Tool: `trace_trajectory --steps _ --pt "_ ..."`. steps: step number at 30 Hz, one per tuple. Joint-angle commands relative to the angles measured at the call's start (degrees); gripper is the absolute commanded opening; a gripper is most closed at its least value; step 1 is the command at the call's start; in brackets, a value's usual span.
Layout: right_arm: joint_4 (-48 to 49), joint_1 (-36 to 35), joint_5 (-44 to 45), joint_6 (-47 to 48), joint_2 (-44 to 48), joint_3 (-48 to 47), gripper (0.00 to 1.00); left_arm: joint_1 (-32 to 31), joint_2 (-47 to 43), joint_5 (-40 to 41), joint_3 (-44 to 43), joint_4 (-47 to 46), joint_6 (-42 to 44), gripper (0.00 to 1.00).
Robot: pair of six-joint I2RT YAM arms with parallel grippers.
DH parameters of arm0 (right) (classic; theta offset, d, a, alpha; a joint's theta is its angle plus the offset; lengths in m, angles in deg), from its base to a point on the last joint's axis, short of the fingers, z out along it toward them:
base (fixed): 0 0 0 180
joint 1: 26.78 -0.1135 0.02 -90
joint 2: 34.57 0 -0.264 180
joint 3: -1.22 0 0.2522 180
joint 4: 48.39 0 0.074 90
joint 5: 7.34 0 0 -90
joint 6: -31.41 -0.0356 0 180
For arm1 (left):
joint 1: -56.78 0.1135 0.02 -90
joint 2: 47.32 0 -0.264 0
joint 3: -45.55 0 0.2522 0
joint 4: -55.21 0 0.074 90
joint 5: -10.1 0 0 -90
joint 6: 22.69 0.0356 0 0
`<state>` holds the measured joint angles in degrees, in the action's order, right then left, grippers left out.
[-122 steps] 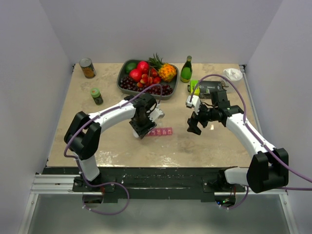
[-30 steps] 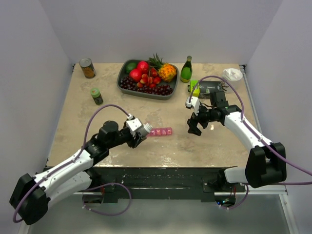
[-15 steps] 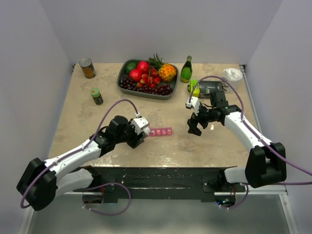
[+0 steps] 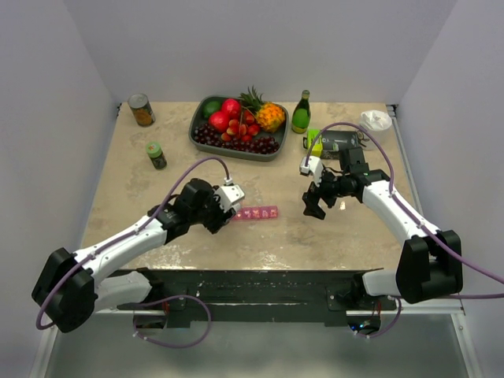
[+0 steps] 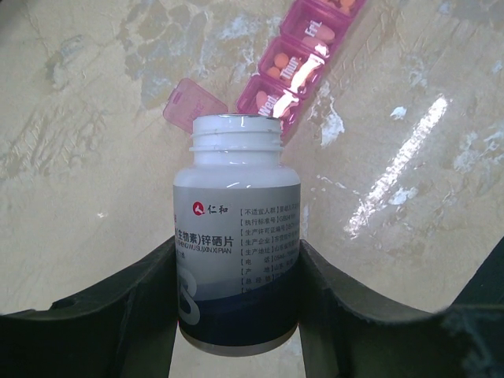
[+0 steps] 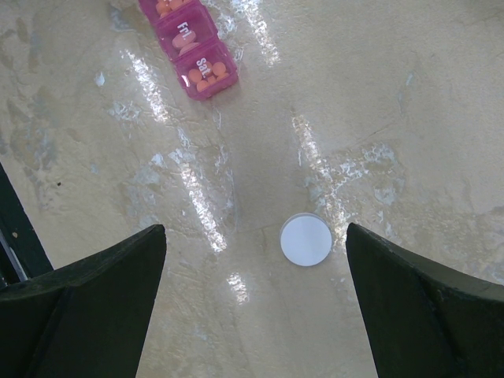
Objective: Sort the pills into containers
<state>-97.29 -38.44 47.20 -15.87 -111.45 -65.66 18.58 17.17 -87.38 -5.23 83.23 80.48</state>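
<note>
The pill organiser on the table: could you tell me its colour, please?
The pill organiser is translucent pink, clearest in the left wrist view.

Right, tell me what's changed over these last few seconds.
The left arm dropped from a high arch over the pink translucent pill-organiser strip to a low reach from the near left. The left claw, shut on the capless white plastic bottle, now sits beside the strip's left end. The strip and the open right claw stayed put.
</note>
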Motion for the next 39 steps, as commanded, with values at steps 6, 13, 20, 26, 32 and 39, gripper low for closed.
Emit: trace_trajectory --steps 6,13,20,26,32,39 --pt "-0.20 0.23 -0.92 1.14 0.42 -0.49 0.99 0.40 5.64 1.77 -4.55 4.72 5.20 0.00" --pt "-0.20 0.23 -1.01 1.23 0.50 -0.49 0.99 0.40 8.81 1.77 -7.19 7.27 5.55 0.00" --pt "-0.20 0.23 -1.10 1.23 0.50 -0.49 0.99 0.23 11.80 2.65 -10.18 11.05 5.55 0.00" --pt "-0.37 0.32 -1.19 1.31 0.50 -0.58 0.99 -0.56 14.52 3.79 -12.55 14.12 5.64 0.00" --pt "-0.37 0.24 -1.19 1.31 0.51 -0.58 0.99 -1.44 16.81 4.67 -15.10 16.32 5.55 0.00" --pt "-0.46 0.32 -1.19 1.31 0.59 -0.58 0.99 -2.06 19.36 5.90 -17.30 18.96 4.94 0.00"
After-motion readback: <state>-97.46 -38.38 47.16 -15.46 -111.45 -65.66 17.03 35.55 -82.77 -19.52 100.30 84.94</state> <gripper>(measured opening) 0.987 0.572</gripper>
